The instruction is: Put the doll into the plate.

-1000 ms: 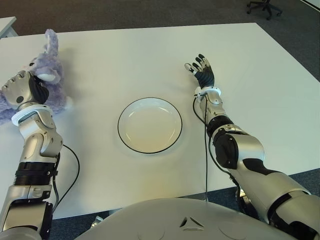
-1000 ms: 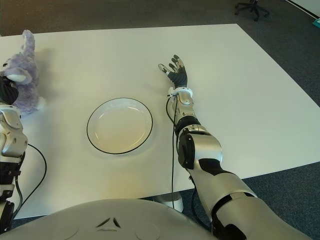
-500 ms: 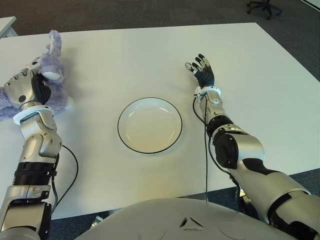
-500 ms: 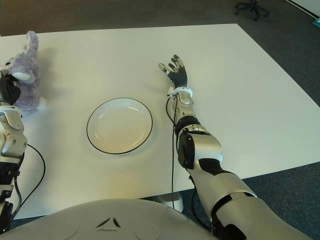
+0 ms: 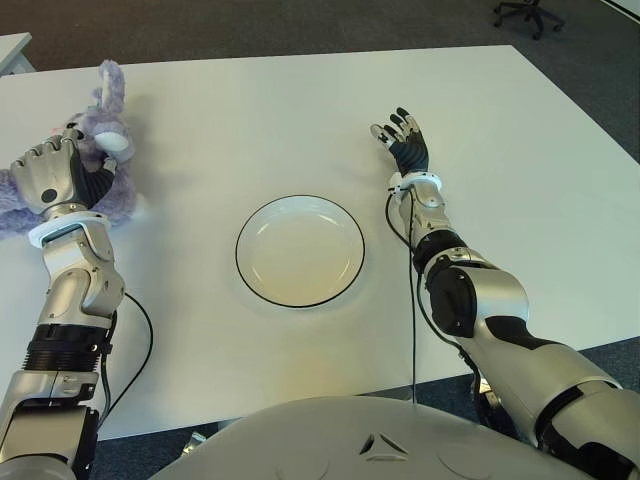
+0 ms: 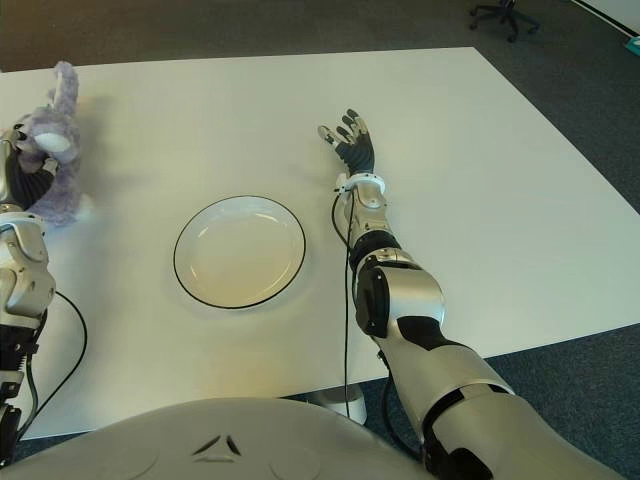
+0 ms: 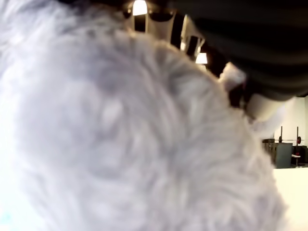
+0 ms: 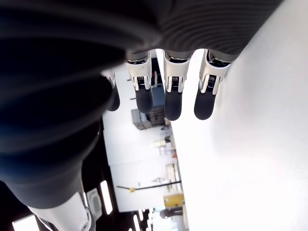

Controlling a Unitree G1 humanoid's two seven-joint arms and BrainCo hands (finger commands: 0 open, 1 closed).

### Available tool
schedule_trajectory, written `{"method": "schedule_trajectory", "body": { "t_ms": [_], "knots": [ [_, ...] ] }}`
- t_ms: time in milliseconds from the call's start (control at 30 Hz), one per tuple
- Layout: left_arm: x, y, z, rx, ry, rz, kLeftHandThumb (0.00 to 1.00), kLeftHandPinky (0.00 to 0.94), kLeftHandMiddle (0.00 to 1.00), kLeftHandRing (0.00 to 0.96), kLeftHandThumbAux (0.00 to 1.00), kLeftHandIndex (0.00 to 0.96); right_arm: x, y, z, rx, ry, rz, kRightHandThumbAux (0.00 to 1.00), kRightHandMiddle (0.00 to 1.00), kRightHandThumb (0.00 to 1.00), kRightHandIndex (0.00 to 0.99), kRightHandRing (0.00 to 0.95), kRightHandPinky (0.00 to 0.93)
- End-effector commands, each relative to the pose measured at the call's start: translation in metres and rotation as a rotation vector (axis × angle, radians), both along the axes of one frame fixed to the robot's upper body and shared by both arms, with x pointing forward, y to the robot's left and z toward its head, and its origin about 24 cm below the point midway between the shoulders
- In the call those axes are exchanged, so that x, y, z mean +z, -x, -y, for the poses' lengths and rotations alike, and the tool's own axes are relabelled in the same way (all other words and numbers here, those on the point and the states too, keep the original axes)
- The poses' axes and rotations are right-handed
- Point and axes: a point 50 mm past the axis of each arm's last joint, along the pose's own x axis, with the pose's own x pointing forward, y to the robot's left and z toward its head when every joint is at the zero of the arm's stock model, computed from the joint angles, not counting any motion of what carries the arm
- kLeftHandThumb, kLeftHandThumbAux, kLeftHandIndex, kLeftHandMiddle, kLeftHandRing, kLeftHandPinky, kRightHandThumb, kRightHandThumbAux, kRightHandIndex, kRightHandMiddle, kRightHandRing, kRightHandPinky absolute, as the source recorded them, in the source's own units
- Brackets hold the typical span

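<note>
At the far left of the white tabletop [image 5: 200, 340] lay one doll [image 5: 108, 150], a purple plush with a pale snout and a long ear standing up. The left hand [image 5: 48, 172] was pressed against its near side, opening, with the thumb spread out; the left wrist view was filled with purple plush, which fits a hand close to the doll. The doll's lower body appeared to touch the tabletop, and I judged the hold not yet made and the lift not yet begun.

To the right, near the middle and well apart from the doll, sat one plate [image 5: 299, 200], white with a dark rim and nothing in it. Further right, the right hand [image 5: 403, 140] showed beyond the plate, holding nothing, its fingers [image 8: 173, 103] extended and spread.

The risks came from the plush itself. The fingers might close on mostly fur and soft stuffing on one side, so the doll could sag, twist or slip free during the carry. Hanging limbs might also brush the rim and nudge the plate, or leave the doll draped half over the edge.

Count: one doll, one plate, two hands.
</note>
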Motion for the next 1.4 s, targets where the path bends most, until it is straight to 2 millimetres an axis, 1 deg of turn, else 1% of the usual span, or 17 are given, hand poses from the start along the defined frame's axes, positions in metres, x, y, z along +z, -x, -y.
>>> {"method": "schedule_trajectory", "body": {
  "t_ms": [33, 67, 100, 167, 200, 267, 400, 500, 533, 633, 700, 867, 1033, 1167, 1300, 1367, 1400],
  "knots": [
    [-0.0074, 0.0033, 0.0022, -0.019, 0.008, 0.002, 0.450, 0.508, 0.440, 0.480, 0.229, 0.224, -0.0339, 0.0149, -0.0031, 0.003, -0.018, -0.161, 0.796, 0.098, 0.241, 0.081, 0.103, 0.137],
    [-0.0071, 0.0034, 0.0025, -0.024, 0.013, 0.015, 0.449, 0.498, 0.436, 0.474, 0.229, 0.223, -0.0338, 0.0149, -0.0032, 0.003, -0.019, -0.161, 0.796, 0.098, 0.242, 0.081, 0.103, 0.138],
    [-0.0066, 0.0035, 0.0031, -0.036, 0.022, 0.038, 0.455, 0.422, 0.393, 0.421, 0.236, 0.221, -0.0339, 0.0149, -0.0033, 0.003, -0.020, -0.161, 0.797, 0.100, 0.244, 0.083, 0.105, 0.139],
    [-0.0061, 0.0038, 0.0037, -0.050, 0.031, 0.063, 0.458, 0.373, 0.367, 0.388, 0.241, 0.219, -0.0339, 0.0150, -0.0035, 0.003, -0.021, -0.161, 0.795, 0.101, 0.250, 0.084, 0.105, 0.141],
    [-0.0059, 0.0038, 0.0039, -0.057, 0.034, 0.073, 0.458, 0.369, 0.366, 0.386, 0.241, 0.219, -0.0340, 0.0150, -0.0035, 0.003, -0.021, -0.161, 0.795, 0.101, 0.250, 0.084, 0.105, 0.141],
    [-0.0055, 0.0040, 0.0044, -0.072, 0.035, 0.093, 0.469, 0.296, 0.334, 0.328, 0.250, 0.207, -0.0340, 0.0150, -0.0034, 0.004, -0.020, -0.161, 0.795, 0.101, 0.252, 0.085, 0.105, 0.139],
    [-0.0051, 0.0043, 0.0050, -0.090, 0.038, 0.114, 0.475, 0.253, 0.299, 0.277, 0.255, 0.194, -0.0339, 0.0149, -0.0032, 0.004, -0.017, -0.160, 0.796, 0.100, 0.251, 0.084, 0.104, 0.138],
    [-0.0050, 0.0043, 0.0054, -0.103, 0.046, 0.133, 0.475, 0.247, 0.274, 0.255, 0.251, 0.180, -0.0338, 0.0149, -0.0034, 0.005, -0.017, -0.160, 0.798, 0.098, 0.247, 0.081, 0.102, 0.136],
    [-0.0050, 0.0043, 0.0055, -0.106, 0.050, 0.138, 0.471, 0.208, 0.242, 0.213, 0.249, 0.165, -0.0338, 0.0149, -0.0034, 0.005, -0.017, -0.159, 0.800, 0.098, 0.247, 0.083, 0.103, 0.139],
    [-0.0051, 0.0043, 0.0055, -0.111, 0.059, 0.149, 0.467, 0.188, 0.216, 0.188, 0.248, 0.145, -0.0338, 0.0149, -0.0035, 0.005, -0.017, -0.159, 0.801, 0.098, 0.249, 0.084, 0.104, 0.142],
    [-0.0052, 0.0042, 0.0054, -0.112, 0.064, 0.153, 0.461, 0.158, 0.175, 0.154, 0.243, 0.111, -0.0338, 0.0149, -0.0035, 0.005, -0.018, -0.160, 0.799, 0.098, 0.251, 0.085, 0.104, 0.142],
    [-0.0055, 0.0038, 0.0054, -0.112, 0.073, 0.163, 0.455, 0.146, 0.130, 0.119, 0.241, 0.067, -0.0339, 0.0149, -0.0035, 0.005, -0.020, -0.159, 0.796, 0.101, 0.258, 0.084, 0.107, 0.145],
    [-0.0059, 0.0032, 0.0052, -0.115, 0.078, 0.181, 0.461, 0.148, 0.120, 0.116, 0.247, 0.049, -0.0340, 0.0152, -0.0042, 0.007, -0.020, -0.156, 0.796, 0.107, 0.261, 0.087, 0.115, 0.153],
    [-0.0055, 0.0032, 0.0051, -0.119, 0.080, 0.198, 0.473, 0.157, 0.116, 0.119, 0.253, 0.042, -0.0340, 0.0153, -0.0047, 0.007, -0.021, -0.156, 0.799, 0.111, 0.263, 0.092, 0.119, 0.152],
    [-0.0054, 0.0025, 0.0057, -0.126, 0.087, 0.218, 0.486, 0.194, 0.118, 0.133, 0.253, 0.029, -0.0340, 0.0153, -0.0049, 0.007, -0.019, -0.155, 0.800, 0.111, 0.267, 0.094, 0.118, 0.150],
    [-0.0052, 0.0023, 0.0060, -0.132, 0.089, 0.228, 0.488, 0.181, 0.117, 0.132, 0.252, 0.025, -0.0339, 0.0153, -0.0052, 0.008, -0.019, -0.155, 0.800, 0.110, 0.266, 0.094, 0.115, 0.143],
    [-0.0051, 0.0022, 0.0061, -0.135, 0.089, 0.233, 0.491, 0.155, 0.114, 0.128, 0.248, 0.022, -0.0339, 0.0153, -0.0053, 0.009, -0.020, -0.155, 0.798, 0.108, 0.261, 0.090, 0.111, 0.134]
  ]
}}
